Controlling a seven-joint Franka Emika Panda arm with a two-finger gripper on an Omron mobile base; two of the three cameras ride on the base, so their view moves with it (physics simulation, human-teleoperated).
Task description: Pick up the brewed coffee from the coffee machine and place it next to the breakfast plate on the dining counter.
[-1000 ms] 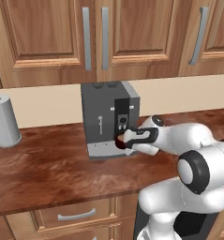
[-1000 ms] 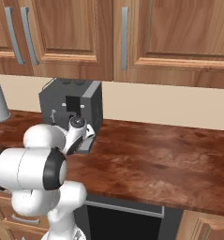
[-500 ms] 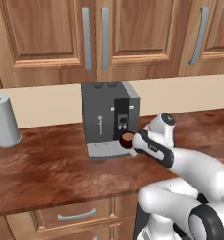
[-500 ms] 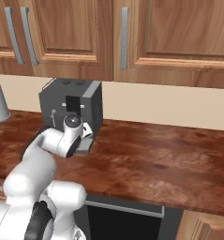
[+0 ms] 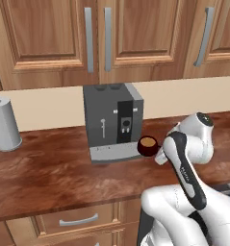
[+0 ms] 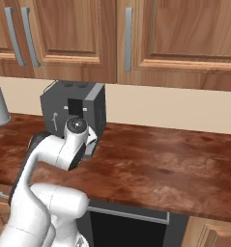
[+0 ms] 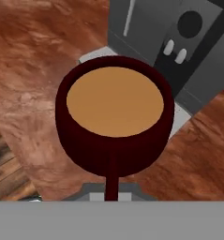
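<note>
Three cameras, one shared machine
Your base views flank the arm, facing the coffee machine; your hand view hangs close over the mug.

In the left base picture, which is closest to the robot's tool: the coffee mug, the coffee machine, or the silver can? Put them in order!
1. The coffee mug, right at the tool, beside the machine's right corner.
2. The coffee machine, just left of the mug, against the wall.
3. The silver can, far off at the counter's left end.

Even, bright rendered light; faint soft shadows; coarse, slightly blurry textures.
</note>
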